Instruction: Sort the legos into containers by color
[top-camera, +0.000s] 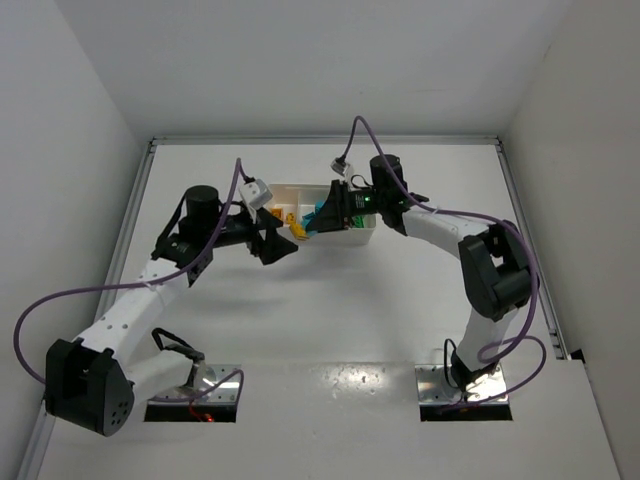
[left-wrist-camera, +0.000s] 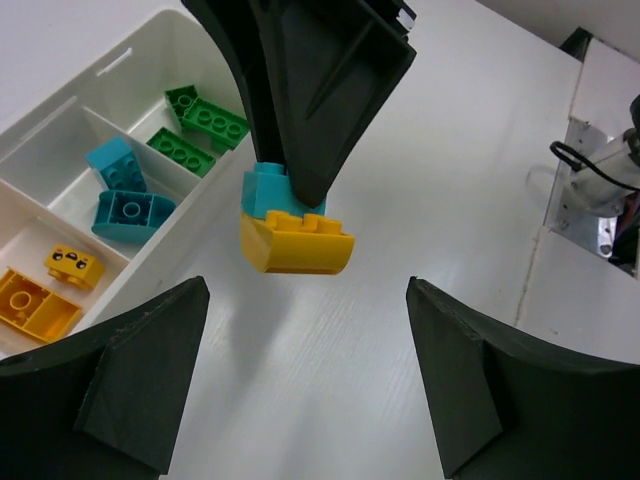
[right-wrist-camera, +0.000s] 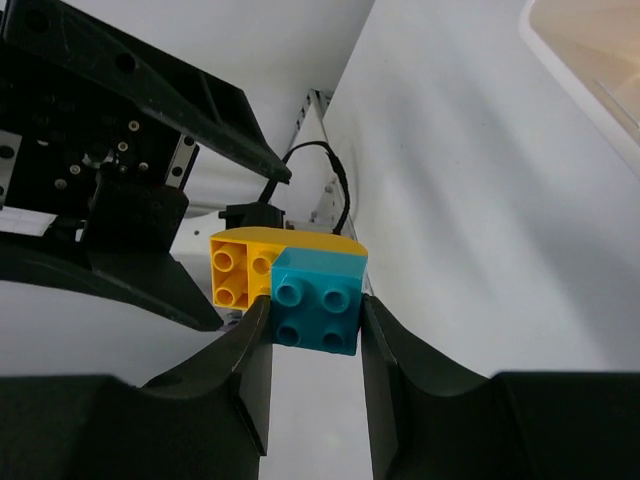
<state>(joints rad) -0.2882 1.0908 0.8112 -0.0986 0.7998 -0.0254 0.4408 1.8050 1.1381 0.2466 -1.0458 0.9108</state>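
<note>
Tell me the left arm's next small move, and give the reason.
Probably ease the open left pincer forward and shut it on the yellow brick. The right pincer is clamped on the cyan brick, and the yellow one is stuck to it, centred ahead of the left jaws. The two colours likely need pulling apart before sorting.

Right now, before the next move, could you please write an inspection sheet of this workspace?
Surface: white table, white tray at its far middle.
Job's things: the tray holds green bricks, cyan bricks and yellow bricks, one colour per compartment; a cyan brick joined to a yellow brick, held above the table.
Clutter: nothing seen.
Grippers: right gripper shut on the cyan brick; left gripper open, facing it.
Cables: purple cables along both arms.
Surroundings: white walls.
</note>
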